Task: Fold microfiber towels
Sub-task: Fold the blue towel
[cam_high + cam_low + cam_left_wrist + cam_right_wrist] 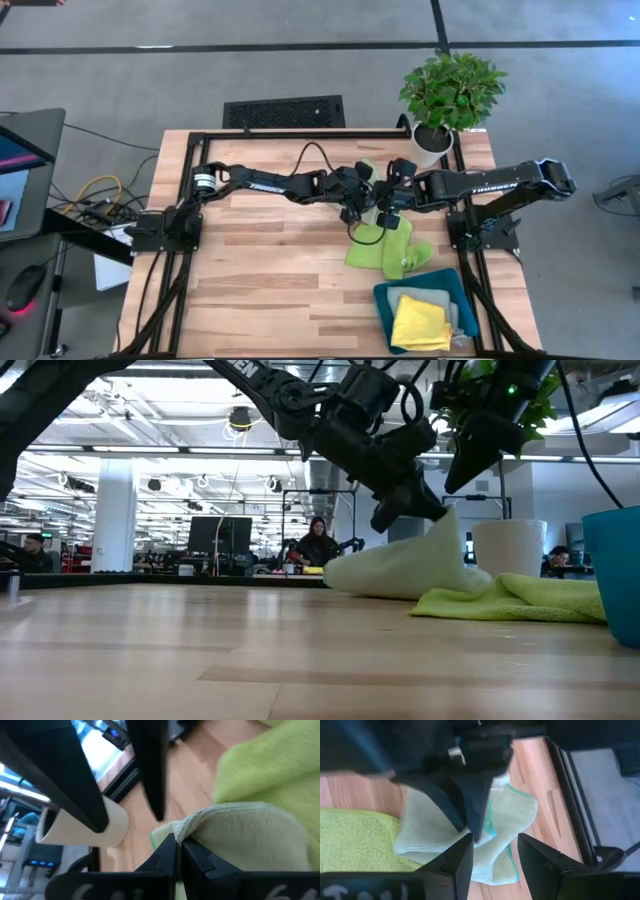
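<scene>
Left gripper point(176, 862): jaws pressed together on an edge of the sage green towel point(250, 837), lifting that corner off the table point(270, 280); in the low view the cloth rises to a peak at the fingertips.

Right gripper point(492, 852): jaws spread apart, nothing between them, just above the same sage green towel and close to the left gripper, the two nearly meeting over the far middle of the table.

Sage green towel: bunched under both grippers, its lower part resting on the wood, teal stitching along the hem in the right wrist view.

Lime green towel point(385, 250): just beside and partly under the sage one, lying crumpled on the table on the near side of the grippers.

Teal tray point(455, 285): further out, near the right front corner, holding the bright yellow towel point(420, 322) on top of the light grey-blue towel point(462, 318).

Potted plant point(450, 95): white pot, behind the right gripper at the table's far edge.
</scene>
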`<act>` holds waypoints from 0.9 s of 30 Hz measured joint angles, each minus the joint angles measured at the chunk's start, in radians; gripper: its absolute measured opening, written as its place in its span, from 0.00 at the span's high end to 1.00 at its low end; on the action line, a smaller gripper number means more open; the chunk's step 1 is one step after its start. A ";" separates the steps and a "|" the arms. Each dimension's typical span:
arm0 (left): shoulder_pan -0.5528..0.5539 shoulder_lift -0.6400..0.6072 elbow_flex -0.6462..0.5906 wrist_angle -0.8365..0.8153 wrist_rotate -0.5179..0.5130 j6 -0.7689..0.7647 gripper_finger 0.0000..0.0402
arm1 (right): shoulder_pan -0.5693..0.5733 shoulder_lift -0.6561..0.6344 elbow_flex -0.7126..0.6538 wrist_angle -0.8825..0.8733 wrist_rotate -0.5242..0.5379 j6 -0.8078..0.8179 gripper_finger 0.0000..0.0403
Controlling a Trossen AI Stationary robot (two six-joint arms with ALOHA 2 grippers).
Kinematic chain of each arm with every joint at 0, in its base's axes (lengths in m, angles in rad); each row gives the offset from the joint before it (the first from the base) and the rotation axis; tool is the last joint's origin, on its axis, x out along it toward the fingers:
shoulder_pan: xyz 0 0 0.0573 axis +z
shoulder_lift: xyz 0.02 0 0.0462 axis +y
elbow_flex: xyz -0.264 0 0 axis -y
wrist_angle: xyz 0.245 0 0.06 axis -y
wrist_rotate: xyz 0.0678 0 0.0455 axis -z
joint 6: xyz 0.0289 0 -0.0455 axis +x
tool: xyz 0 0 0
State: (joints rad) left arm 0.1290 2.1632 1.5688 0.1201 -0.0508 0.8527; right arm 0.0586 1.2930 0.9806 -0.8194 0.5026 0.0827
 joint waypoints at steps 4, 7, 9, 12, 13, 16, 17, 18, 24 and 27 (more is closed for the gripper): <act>0.008 0.000 0.000 -0.004 0.002 0.026 1.00 | 0.001 0.000 0.000 -0.020 -0.001 0.005 0.56; 0.025 0.000 0.000 -0.004 -0.009 0.001 1.00 | 0.007 0.000 0.000 -0.028 -0.003 0.006 0.56; 0.039 0.000 0.000 -0.003 -0.010 -0.002 1.00 | 0.007 0.000 0.000 -0.044 -0.007 0.006 0.56; 0.059 0.000 0.000 0.001 0.001 -0.022 1.00 | 0.013 0.000 0.000 -0.078 -0.011 0.023 0.56; 0.065 0.000 0.000 0.001 0.003 -0.041 1.00 | 0.013 0.000 0.000 -0.091 -0.026 0.024 0.56; 0.086 0.000 0.000 0.001 0.009 -0.107 1.00 | 0.014 0.000 0.000 -0.109 -0.096 0.024 0.56; 0.093 0.000 0.000 0.002 0.022 -0.122 1.00 | 0.014 0.000 0.000 -0.108 -0.106 0.024 0.56; 0.099 0.000 0.000 0.003 0.040 -0.135 1.00 | 0.014 0.000 0.000 -0.108 -0.108 0.024 0.56; 0.112 0.026 0.005 0.060 0.099 -0.176 1.00 | 0.013 0.000 0.000 -0.108 -0.108 0.022 0.56; 0.113 0.066 0.011 0.088 0.099 -0.179 1.00 | 0.014 0.000 0.000 -0.107 -0.108 0.022 0.56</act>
State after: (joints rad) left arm 0.2420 2.2296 1.5801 0.2077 0.0486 0.6737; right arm 0.0721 1.2934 0.9806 -0.9264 0.3943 0.1051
